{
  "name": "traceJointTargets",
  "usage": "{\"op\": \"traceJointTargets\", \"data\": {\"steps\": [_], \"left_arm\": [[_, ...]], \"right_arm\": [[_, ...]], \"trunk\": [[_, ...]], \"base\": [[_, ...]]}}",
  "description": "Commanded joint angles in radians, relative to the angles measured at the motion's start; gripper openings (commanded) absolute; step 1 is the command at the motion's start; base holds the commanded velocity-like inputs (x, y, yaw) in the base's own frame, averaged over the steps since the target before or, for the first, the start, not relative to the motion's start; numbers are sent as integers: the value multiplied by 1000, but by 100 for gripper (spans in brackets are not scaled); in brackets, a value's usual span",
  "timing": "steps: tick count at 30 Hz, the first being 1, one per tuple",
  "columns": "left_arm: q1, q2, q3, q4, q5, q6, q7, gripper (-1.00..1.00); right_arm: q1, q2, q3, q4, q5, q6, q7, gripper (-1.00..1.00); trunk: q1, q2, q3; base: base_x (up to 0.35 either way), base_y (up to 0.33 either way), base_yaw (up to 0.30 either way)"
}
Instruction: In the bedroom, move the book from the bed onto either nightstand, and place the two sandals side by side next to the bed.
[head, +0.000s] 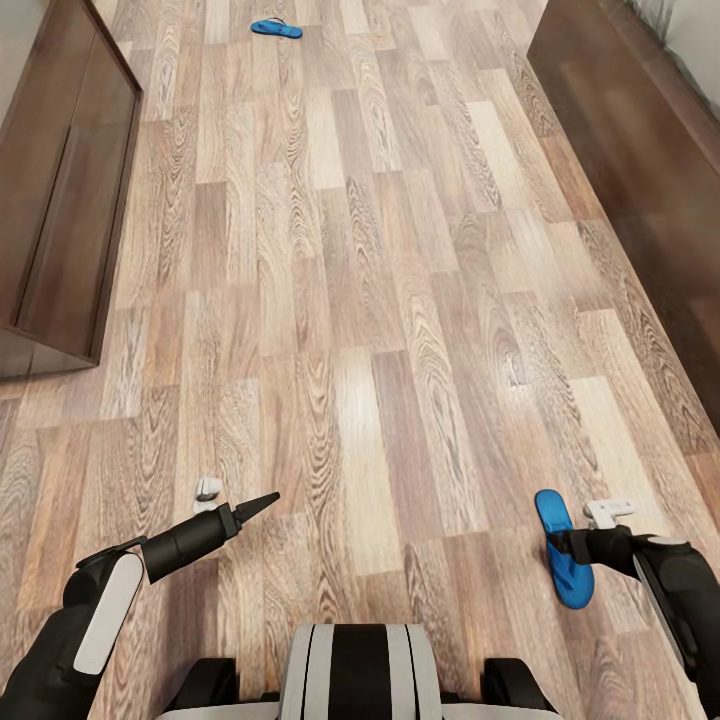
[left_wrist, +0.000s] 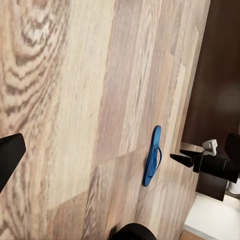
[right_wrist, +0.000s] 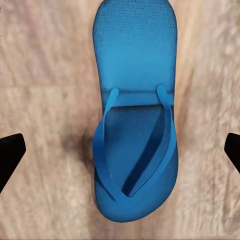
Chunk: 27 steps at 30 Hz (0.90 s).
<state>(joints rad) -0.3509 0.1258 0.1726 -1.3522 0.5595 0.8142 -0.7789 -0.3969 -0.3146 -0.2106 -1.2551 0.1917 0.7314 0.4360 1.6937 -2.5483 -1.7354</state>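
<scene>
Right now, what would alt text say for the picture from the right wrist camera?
A bright blue sandal lies flat on the wood-plank floor, seen from straight above with its straps up. The black tips of the right gripper's fingers show at both side edges, spread wide apart and clear of the sandal.

I see two sandals on the floor (head: 360, 300), well apart. The near sandal (head: 563, 550) lies at my right front, lengthwise along the planks, directly under my right gripper (head: 560, 545); from the right wrist camera it sits between the two fingertips (right_wrist: 10, 155), flat on the floor. The far sandal (head: 276, 28) lies far ahead, left of centre, crosswise to the planks. A cabinet (head: 60, 190) stands along the floor's left side, and the bed frame (head: 640, 170) runs along the right side. My left gripper (head: 255, 505) hangs over bare floor at my left front, well apart from both sandals.
</scene>
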Motion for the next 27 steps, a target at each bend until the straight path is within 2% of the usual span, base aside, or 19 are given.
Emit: {"op": "traceJointTargets", "data": {"steps": [1,2,3,5,7,9,13,21,27], "left_arm": [[0,0,1,0,2,5,-2,100],[0,0,1,0,2,5,-2,100],[0,0,1,0,2,5,-2,100],[0,-1,1,1,2,5,-2,100],[0,-1,1,1,2,5,-2,100],[0,-1,1,1,2,5,-2,100],[0,-1,0,1,2,5,-2,100],[0,-2,0,1,1,5,-2,100],[0,-2,-1,1,1,5,-2,100]], "right_arm": [[0,0,-1,1,11,-3,9,100],[0,0,-1,2,11,-9,9,100],[0,0,-1,3,11,-89,9,100],[0,6,-1,5,11,-112,9,100],[-1,35,-2,7,12,-145,9,100],[-1,58,-3,11,18,-156,9,100],[-1,79,-4,16,33,-165,9,100],[-2,97,-4,17,38,-168,9,100],[-2,98,-4,17,40,-168,8,100]], "trunk": [[0,0,0],[0,0,0],[0,0,0],[0,0,0],[0,0,0],[0,0,0],[0,0,0],[0,0,0],[0,0,0]], "base": [[0,0,0],[0,0,0],[0,0,0],[0,0,0],[0,0,0],[0,0,0],[0,0,0],[0,0,0],[0,0,0]]}}
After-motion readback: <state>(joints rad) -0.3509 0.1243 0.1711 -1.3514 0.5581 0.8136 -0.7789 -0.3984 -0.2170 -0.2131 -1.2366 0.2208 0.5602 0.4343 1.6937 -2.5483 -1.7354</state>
